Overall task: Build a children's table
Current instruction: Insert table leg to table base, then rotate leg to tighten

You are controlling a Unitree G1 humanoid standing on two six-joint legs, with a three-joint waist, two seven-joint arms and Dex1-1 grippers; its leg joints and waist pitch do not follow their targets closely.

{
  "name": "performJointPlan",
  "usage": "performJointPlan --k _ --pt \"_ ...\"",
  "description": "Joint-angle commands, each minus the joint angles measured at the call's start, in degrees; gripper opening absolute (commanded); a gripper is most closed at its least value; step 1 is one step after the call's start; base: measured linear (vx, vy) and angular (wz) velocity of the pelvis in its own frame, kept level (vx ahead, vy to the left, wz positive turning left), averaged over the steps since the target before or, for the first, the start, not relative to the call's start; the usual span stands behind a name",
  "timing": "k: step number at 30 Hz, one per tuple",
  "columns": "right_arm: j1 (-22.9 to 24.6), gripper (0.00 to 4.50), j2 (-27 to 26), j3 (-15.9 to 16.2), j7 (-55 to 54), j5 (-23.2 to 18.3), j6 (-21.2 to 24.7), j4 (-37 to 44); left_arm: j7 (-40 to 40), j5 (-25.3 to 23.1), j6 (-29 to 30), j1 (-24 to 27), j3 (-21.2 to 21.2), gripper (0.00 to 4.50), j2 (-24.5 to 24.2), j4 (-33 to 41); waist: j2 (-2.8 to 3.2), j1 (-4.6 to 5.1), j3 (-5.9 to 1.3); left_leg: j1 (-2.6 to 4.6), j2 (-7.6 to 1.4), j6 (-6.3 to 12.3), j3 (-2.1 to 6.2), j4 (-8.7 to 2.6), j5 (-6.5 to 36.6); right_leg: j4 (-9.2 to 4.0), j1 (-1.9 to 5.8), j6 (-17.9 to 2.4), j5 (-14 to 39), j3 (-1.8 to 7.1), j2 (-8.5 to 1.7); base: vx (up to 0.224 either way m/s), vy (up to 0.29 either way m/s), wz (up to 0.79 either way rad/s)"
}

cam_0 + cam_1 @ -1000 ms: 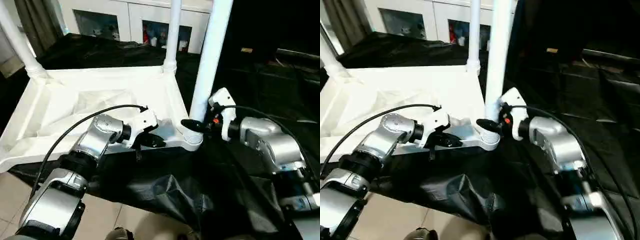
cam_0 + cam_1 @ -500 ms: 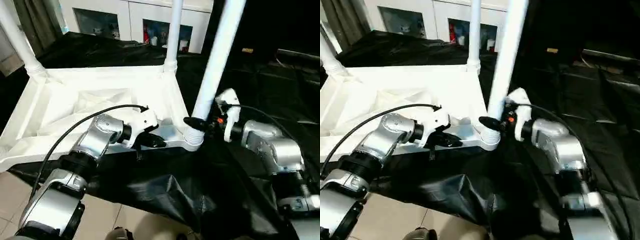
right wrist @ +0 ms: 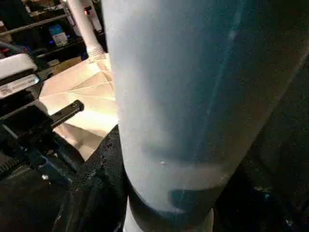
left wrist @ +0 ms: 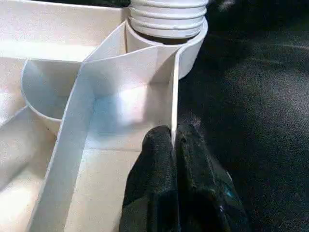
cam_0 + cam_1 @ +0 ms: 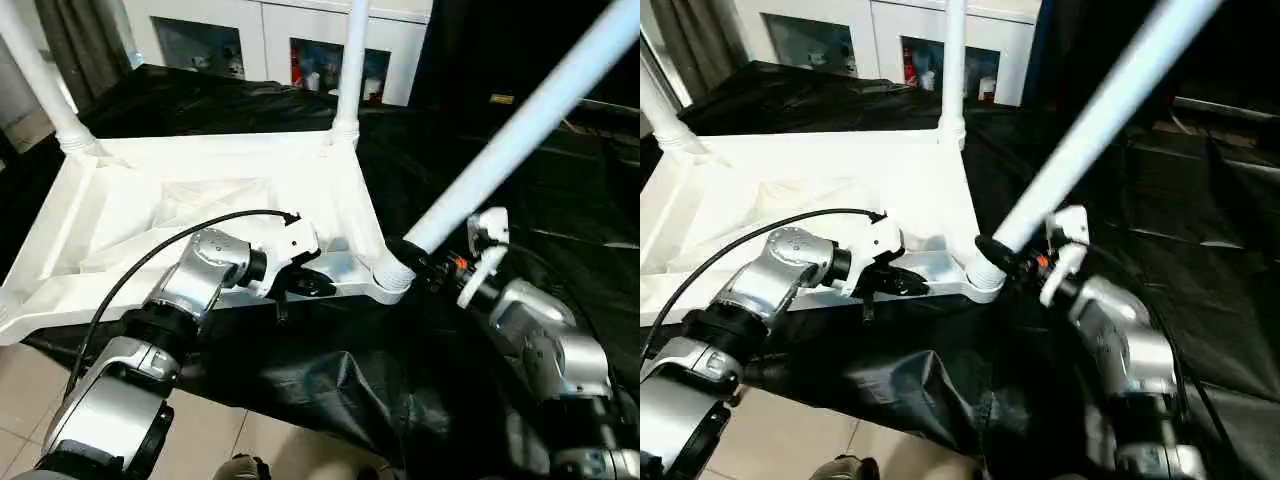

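Note:
The children's table lies upside down, its white ribbed top (image 5: 200,200) on black cloth. Two legs stand upright in the far corner sockets, one on the left (image 5: 35,75) and one on the right (image 5: 350,60). A third leg (image 5: 510,140) sits in the near right socket (image 5: 388,282) and leans far over to the right. My right gripper (image 5: 415,262) is shut around this leg just above the socket, and the leg (image 3: 193,96) passes between its black fingers (image 3: 96,179). My left gripper (image 5: 315,285) is shut on the top's thin near rim (image 4: 174,96), close to that socket.
Black cloth (image 5: 520,210) covers the ground around and to the right of the table. A white cabinet (image 5: 260,40) with glass doors stands at the back. Pale floor tiles (image 5: 20,400) show at the near left, and a grey curtain (image 5: 75,40) hangs at the back left.
The near right leg has swung from almost upright to a steep lean to the right, with my right gripper still around its base. The right gripper has turned. The left gripper has not moved.

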State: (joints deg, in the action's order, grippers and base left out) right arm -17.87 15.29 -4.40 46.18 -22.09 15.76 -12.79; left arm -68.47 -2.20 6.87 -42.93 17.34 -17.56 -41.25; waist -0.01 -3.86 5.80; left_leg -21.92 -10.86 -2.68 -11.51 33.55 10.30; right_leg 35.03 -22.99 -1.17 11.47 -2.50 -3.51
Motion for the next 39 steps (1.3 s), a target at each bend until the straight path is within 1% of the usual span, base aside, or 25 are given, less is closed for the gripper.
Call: performJointPlan --k 1,3,5,6,9,10,12,15,16,17,18,20,21,22,23,26,28,29,30,31,32,33,35,36,39 --pt "3.1 1.87 0.7 3.7 0.6 3.6 0.7 -0.3 2.1 -0.1 -0.2 -1.4 -1.3 0.00 -0.5 -1.2 0.15 0.02 -3.07 1.47 -2.98 1.02 1.57 -4.76 13.8 -5.39 1.78 -12.1 14.9 2.93 -5.17 0.000 0.000 0.00" --pt "3.2 1.87 1.2 4.8 0.7 4.6 0.3 0.6 2.0 0.0 -0.2 -1.5 -1.3 0.00 -0.4 -1.3 0.09 0.06 -3.03 1.33 -2.88 1.26 1.58 -4.74 13.5 -5.36 1.89 -11.9 15.2 2.94 -5.20 0.000 0.000 0.00" --pt "2.6 1.87 1.8 6.3 0.9 5.9 0.0 1.2 1.9 -0.1 -0.3 -1.6 -1.1 0.00 -0.3 -1.5 0.08 0.10 -2.84 1.35 -2.88 1.34 1.59 -4.80 14.0 -5.64 1.75 -11.2 17.7 2.99 -5.24 0.000 0.000 0.00" --pt "1.2 1.87 2.4 7.7 1.2 7.3 -0.4 0.8 1.6 -0.2 -0.5 -1.5 -0.9 0.00 -0.3 -1.3 -0.18 0.18 -2.75 1.34 -2.87 1.32 1.61 -4.89 14.3 -5.75 1.69 -10.9 18.9 2.94 -5.24 0.000 0.000 0.00" --pt "-0.8 1.87 2.9 9.3 2.0 8.4 -0.5 -0.4 1.3 -0.4 -0.7 -1.2 -0.5 0.00 -0.4 -0.9 0.02 0.38 -2.63 1.29 -2.90 0.94 1.80 -5.02 15.1 -5.86 1.63 -10.3 21.2 2.92 -5.28 0.000 0.000 0.00" --pt "-1.6 1.87 3.1 10.0 2.5 8.8 -0.3 -1.1 1.1 -0.4 -0.7 -0.9 -0.3 0.00 -0.5 -0.5 -0.53 0.54 -2.44 1.22 -2.88 1.04 1.78 -5.03 15.5 -5.95 1.52 -10.0 22.0 3.00 -5.34 0.000 0.000 0.00" --pt "-2.0 1.87 3.2 10.4 2.8 9.1 -0.3 -1.5 0.9 -0.4 -0.8 -0.7 -0.2 0.00 -0.5 -0.2 -0.23 0.61 -2.39 1.30 -2.95 0.97 1.86 -5.12 15.9 -6.09 1.44 -9.7 23.2 3.05 -5.39 0.000 0.000 0.00" --pt "-3.5 1.87 3.9 12.1 4.6 10.3 0.2 -3.8 0.6 -0.4 -0.7 -0.2 0.0 0.00 -0.8 0.5 -0.84 0.77 -2.19 1.28 -2.94 1.04 1.82 -5.17 16.0 -6.14 1.29 -9.6 23.5 3.08 -5.34 0.000 0.000 0.00" --pt "-3.8 1.87 4.0 12.4 5.0 10.5 0.3 -4.3 0.6 -0.3 -0.7 -0.1 0.0 0.00 -0.8 0.6 -0.64 0.78 -2.17 1.29 -2.96 1.05 1.86 -5.16 16.0 -6.16 1.32 -9.7 23.9 3.12 -5.51 0.000 0.000 0.00" --pt "-4.4 1.87 4.2 12.9 5.7 10.9 0.1 -5.7 0.5 -0.3 -0.6 0.1 0.0 0.00 -1.0 0.9 -1.08 0.87 -1.96 1.25 -2.99 1.18 1.79 -5.19 16.0 -6.29 1.20 -9.5 24.2 3.17 -5.50 0.000 0.000 0.00" --pt "-5.1 1.87 4.4 13.5 6.8 11.2 0.0 -7.4 0.4 -0.2 -0.6 0.4 0.0 0.00 -1.2 1.4 -1.10 0.86 -1.83 1.32 -2.95 1.18 1.90 -5.20 16.3 -6.28 1.12 -9.4 25.6 3.13 -5.56 0.000 0.000 0.00" --pt "-5.4 1.87 4.5 13.6 7.3 11.2 -0.2 -8.1 0.3 -0.2 -0.5 0.5 0.0 0.00 -1.3 1.5 -1.00 0.86 -1.77 1.44 -3.05 1.24 1.85 -5.23 16.2 -6.45 1.00 -9.2 25.7 3.23 -5.60 0.000 0.000 0.00" --pt "-5.6 1.87 4.4 13.7 7.9 11.1 -0.5 -8.8 0.1 -0.1 -0.6 0.6 0.0 0.00 -1.4 1.8 -1.08 0.91 -1.76 1.39 -3.06 1.21 1.89 -5.34 16.3 -6.40 1.08 -9.2 25.5 3.18 -5.54 0.000 0.000 0.00" --pt "-5.9 1.87 4.4 13.8 9.1 10.8 -0.9 -9.7 -0.5 0.2 -0.8 0.8 0.0 0.00 -1.5 2.2 -1.47 0.93 -1.61 1.25 -3.07 1.31 1.97 -5.42 16.3 -6.34 1.13 -9.0 25.8 3.18 -5.61 0.000 0.000 0.00" --pt "-5.9 1.87 4.4 13.9 9.4 10.7 -1.1 -10.0 -0.7 0.3 -0.9 0.8 0.0 0.00 -1.6 2.3 -1.40 0.94 -1.70 1.35 -3.08 1.35 1.95 -5.40 16.3 -6.36 1.09 -9.0 25.9 3.20 -5.65 0.000 0.000 0.00" --pt "-6.4 1.87 4.4 14.1 12.2 10.5 -2.9 -12.0 -3.8 1.4 -1.9 1.5 0.4 0.00 -2.0 3.6 -1.53 1.02 -1.30 1.35 -3.08 1.50 1.94 -5.50 16.6 -6.60 0.89 -8.9 26.7 3.24 -5.69 0.000 0.000 0.00" --pt "-7.2 1.87 4.3 13.7 13.9 9.8 -4.2 -14.2 -6.6 2.1 -2.3 1.9 0.8 0.00 -2.4 4.5 -1.51 1.04 -1.58 1.25 -3.13 1.90 1.88 -5.46 14.8 -6.19 1.20 -9.7 23.5 3.25 -5.64 0.000 0.000 0.00" --pt "-7.2 1.87 4.3 13.7 13.9 9.8 -4.2 -14.2 -6.6 2.1 -2.3 1.9 0.8 0.00 -2.4 4.5 -1.38 1.09 -1.50 1.17 -3.08 2.11 1.83 -5.48 14.2 -6.10 1.22 -10.1 22.1 3.24 -5.55 0.000 0.000 0.00" --pt "-7.5 1.87 4.2 13.5 14.8 9.7 -4.8 -15.2 -7.6 2.3 -2.5 2.0 1.0 0.00 -2.6 4.7 -1.44 1.16 -1.60 1.11 -3.10 2.45 1.75 -5.46 13.1 -5.84 1.44 -10.9 19.0 3.17 -5.42 0.000 0.000 0.00" --pt "-7.9 1.87 4.3 13.4 15.7 9.6 -5.3 -16.1 -8.5 2.4 -2.8 1.9 1.2 0.00 -2.9 4.8 -1.18 1.23 -1.46 1.01 -2.99 2.88 1.68 -5.44 12.2 -5.62 1.53 -11.7 16.4 3.12 -5.34 0.000 0.000 0.00" --pt "-8.2 1.87 4.4 13.4 16.6 9.7 -5.9 -17.0 -9.2 2.3 -2.9 1.8 1.4 0.00 -3.1 4.8 -1.26 1.26 -1.53 1.10 -2.95 3.09 1.56 -5.40 12.0 -5.64 1.58 -12.0 15.5 3.11 -5.24 0.000 0.000 0.00" --pt "-8.6 1.87 4.4 13.3 17.2 9.7 -6.4 -17.9 -10.1 2.3 -2.9 1.5 1.6 0.00 -3.4 4.7 -1.01 1.31 -1.52 1.23 -3.00 3.48 1.44 -5.36 11.4 -5.45 1.62 -13.1 12.8 3.02 -5.07 0.000 0.000 0.00" --pt "-9.1 1.87 4.3 13.2 17.9 9.8 -7.1 -19.0 -10.9 2.2 -2.9 1.2 1.7 0.00 -3.7 4.5 -1.13 1.34 -1.50 1.23 -3.03 3.65 1.41 -5.38 10.7 -5.27 1.77 -13.7 11.1 2.98 -5.02 0.000 0.000 0.00" --pt "-9.7 1.87 4.2 13.1 18.5 9.9 -8.0 -20.2 -11.2 2.1 -2.9 0.7 1.7 0.00 -3.9 4.2 -0.92 1.34 -1.24 1.28 -3.09 3.65 1.40 -5.50 11.2 -5.27 1.71 -14.2 10.9 2.94 -5.01 0.000 0.000 0.00" --pt "-11.1 1.87 3.8 12.9 17.8 10.8 -9.9 -22.5 -8.5 1.3 -2.5 -0.9 0.8 0.00 -3.4 2.4 -0.79 1.39 -0.87 1.51 -3.20 2.81 1.42 -5.78 13.2 -5.57 1.55 -14.4 13.4 2.98 -5.06 0.000 0.000 0.00"
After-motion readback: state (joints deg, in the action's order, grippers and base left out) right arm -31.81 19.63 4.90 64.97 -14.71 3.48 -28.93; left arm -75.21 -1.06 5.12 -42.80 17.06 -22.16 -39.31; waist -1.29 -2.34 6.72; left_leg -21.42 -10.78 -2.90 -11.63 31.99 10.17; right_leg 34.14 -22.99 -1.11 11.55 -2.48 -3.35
